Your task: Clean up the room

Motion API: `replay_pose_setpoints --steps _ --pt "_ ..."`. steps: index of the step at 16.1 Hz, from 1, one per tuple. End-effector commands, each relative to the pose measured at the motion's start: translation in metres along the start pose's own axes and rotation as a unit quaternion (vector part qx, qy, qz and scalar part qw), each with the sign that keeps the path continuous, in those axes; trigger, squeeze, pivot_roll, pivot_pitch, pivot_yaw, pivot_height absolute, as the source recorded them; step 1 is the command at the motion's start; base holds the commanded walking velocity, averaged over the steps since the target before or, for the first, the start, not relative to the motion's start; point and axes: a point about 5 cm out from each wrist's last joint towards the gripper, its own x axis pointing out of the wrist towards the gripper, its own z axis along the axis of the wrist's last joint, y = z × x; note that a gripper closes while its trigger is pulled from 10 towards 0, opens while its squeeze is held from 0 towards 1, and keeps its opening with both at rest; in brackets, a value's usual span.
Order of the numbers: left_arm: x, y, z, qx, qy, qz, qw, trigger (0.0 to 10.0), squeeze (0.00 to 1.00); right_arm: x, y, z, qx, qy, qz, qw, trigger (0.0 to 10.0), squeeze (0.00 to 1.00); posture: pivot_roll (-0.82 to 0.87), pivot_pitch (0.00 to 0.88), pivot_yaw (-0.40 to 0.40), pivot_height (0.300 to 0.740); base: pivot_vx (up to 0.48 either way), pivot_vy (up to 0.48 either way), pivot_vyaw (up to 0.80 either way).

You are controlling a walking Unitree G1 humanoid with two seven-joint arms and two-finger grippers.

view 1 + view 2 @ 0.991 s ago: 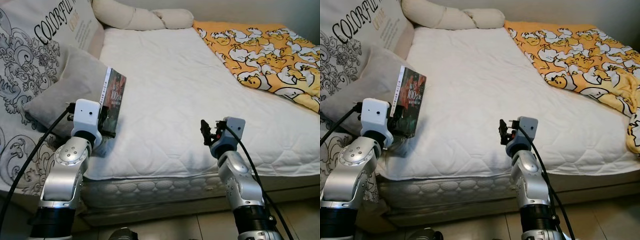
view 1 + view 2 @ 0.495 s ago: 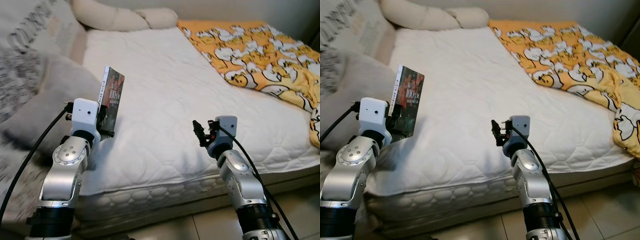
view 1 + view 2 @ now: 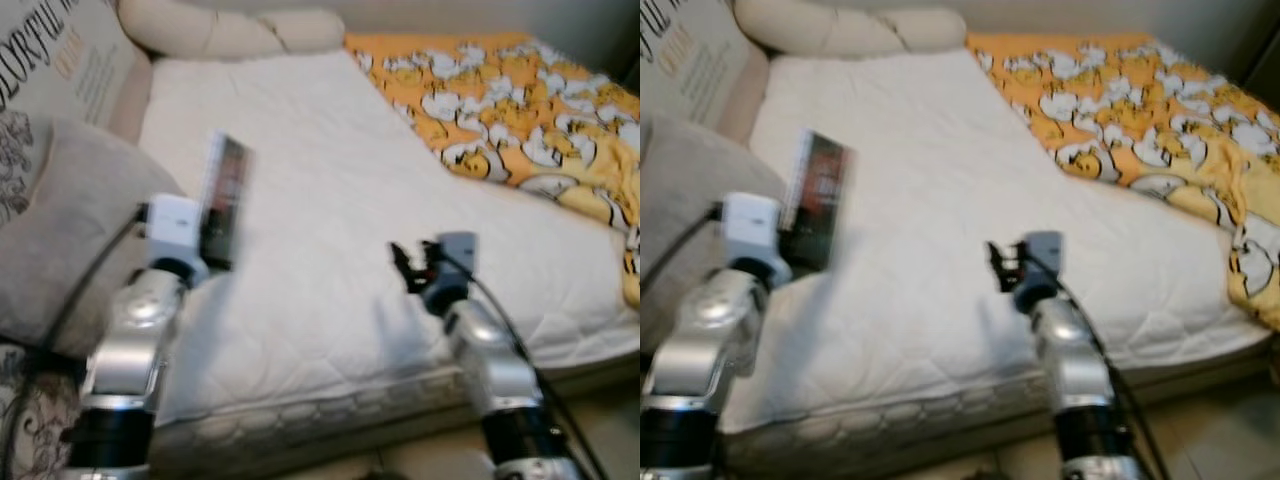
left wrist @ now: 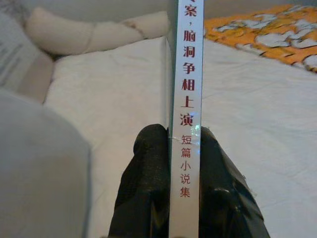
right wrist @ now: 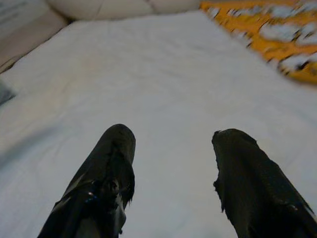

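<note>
**Book held upright over the bed's near left edge**

The left gripper [image 4: 184, 163] was clamped on a book [image 3: 222, 200], one black finger on each cover, with the white spine and its red characters facing the wrist camera. From the head views the book stood upright above the left side of the bed [image 3: 330, 200], just beside the grey pillow [image 3: 60, 240]. Both head views were blurred, so finer detail of the cover could not be read.

The right gripper [image 5: 171, 173] hung over the bare white mattress with its fingers wide apart and nothing between them. An orange duck-print blanket [image 3: 520, 110] lay crumpled on the far right of the bed, and a long cream bolster [image 3: 230, 30] ran along the head end.

Assessment: the book appeared a thin, light paperback, stiff enough across its spine to be pinched, though its glossy cover may slip. The grip sat low on the spine; the tall free end above could swing. A hold nearer the middle would be steadier.
</note>
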Motion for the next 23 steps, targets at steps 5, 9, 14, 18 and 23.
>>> replay_pose_setpoints --steps 5,9,14,18,23 --pt "-0.001 0.010 0.010 0.004 -0.022 0.017 1.000 10.0 0.00 0.003 0.007 0.005 -0.001 -0.011 0.011 1.000 10.0 0.00 0.01 0.000 -0.041 0.740 0.062 0.000 0.00" --pt "-0.001 0.000 0.007 -0.026 0.001 -0.027 0.999 10.0 0.00 0.003 0.005 0.010 0.004 -0.025 0.002 1.000 10.0 0.00 0.01 0.000 -0.047 0.740 0.000 0.000 0.00" --pt "0.036 -0.012 0.009 -0.099 0.052 -0.107 0.988 10.0 0.00 -0.001 0.013 0.018 -0.056 -0.004 0.127 0.990 10.0 0.00 -0.01 0.000 -0.060 0.740 0.000 0.000 0.00" --pt "0.070 -0.006 0.007 -0.241 0.115 -0.130 0.955 10.0 0.00 -0.019 -0.003 0.036 -0.079 0.031 0.233 0.969 10.0 0.00 -0.09 0.000 -0.024 0.740 0.000 0.000 0.00" --pt "0.074 -0.024 -0.030 -0.290 0.215 -0.134 0.923 10.0 0.00 -0.049 -0.005 0.034 -0.106 0.093 0.306 0.941 10.0 0.00 -0.16 0.000 -0.022 0.740 0.000 0.000 0.00"
